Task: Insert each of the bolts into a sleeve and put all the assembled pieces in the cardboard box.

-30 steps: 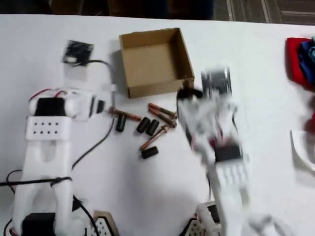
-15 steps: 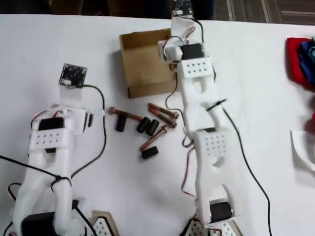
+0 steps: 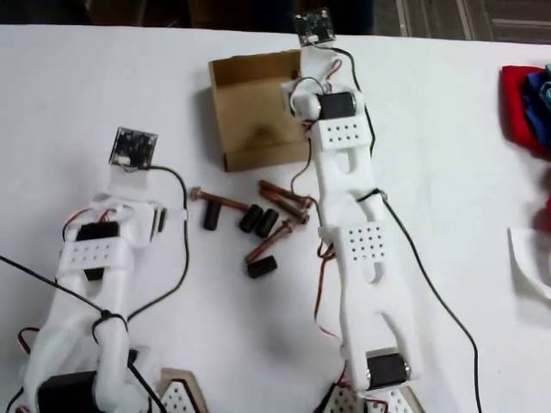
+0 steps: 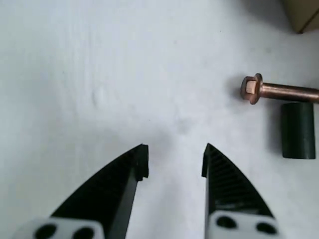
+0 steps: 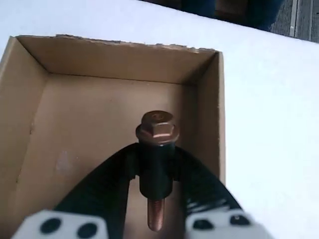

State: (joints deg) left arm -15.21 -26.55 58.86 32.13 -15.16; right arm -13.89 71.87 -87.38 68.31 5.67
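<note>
1. The fingers of the right gripper [image 5: 155, 154] are clenched on a black sleeve [image 5: 155, 181] with a copper bolt [image 5: 157, 128] pushed through it. The head of the bolt stands above the sleeve and the threaded end comes out below.
2. We see this assembled piece over the inside of the cardboard box [image 5: 119, 56]; we cannot tell if it touches the floor of the box.
3. In the high view, the right arm [image 3: 344, 133] stretches over the tabletop [image 3: 465, 129] to the box.
4. The left gripper [image 4: 174, 160] hovers over the bare tabletop, and its fingers are released.
5. Near it lies a loose bolt [image 4: 281, 91], and a loose sleeve [image 4: 298, 130] lies just beside the shaft of this bolt.
6. In the high view, more bolts [image 3: 284, 196] and more sleeves [image 3: 261, 267] lie on the tabletop between the two arms, close to the box.
</note>
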